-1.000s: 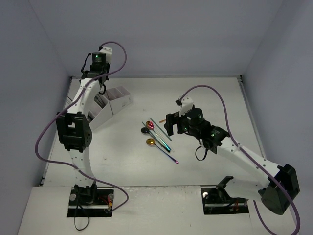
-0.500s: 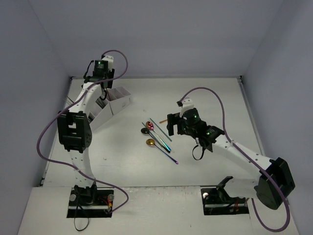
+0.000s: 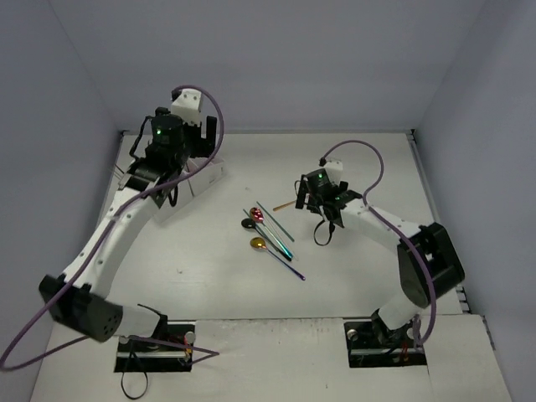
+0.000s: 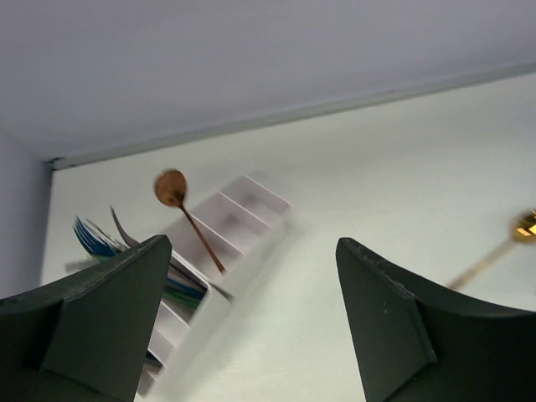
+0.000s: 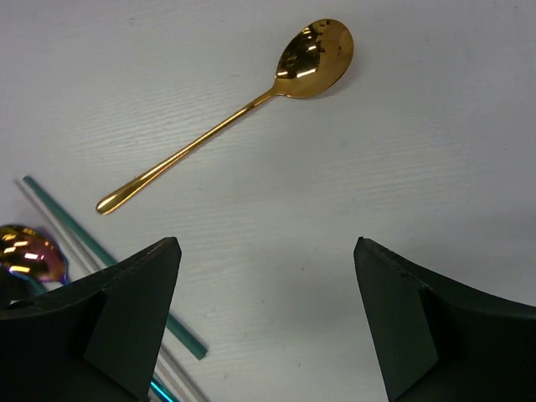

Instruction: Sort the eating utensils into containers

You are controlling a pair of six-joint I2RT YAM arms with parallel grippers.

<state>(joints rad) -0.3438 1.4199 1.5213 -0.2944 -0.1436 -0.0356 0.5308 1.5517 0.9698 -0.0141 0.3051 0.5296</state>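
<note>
Right end effector (image 5: 266,251) hangs open, empty, above gold spoon (image 5: 219,127) lying flat on counter (image 5: 435,167). Expect light, stiff, slick metal; you should pinch mid-handle, square across, or it'll probably skate.

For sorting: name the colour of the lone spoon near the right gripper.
The spoon is shiny gold, best in the right wrist view.

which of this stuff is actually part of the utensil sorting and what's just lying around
Part of the job:
- gold spoon on the table
- teal stick, rainbow spoon, black spoon, also loose
- white caddy
- copper spoon and teal utensils already in the caddy

Not part of it:
- purple cable
- black base plate
</note>
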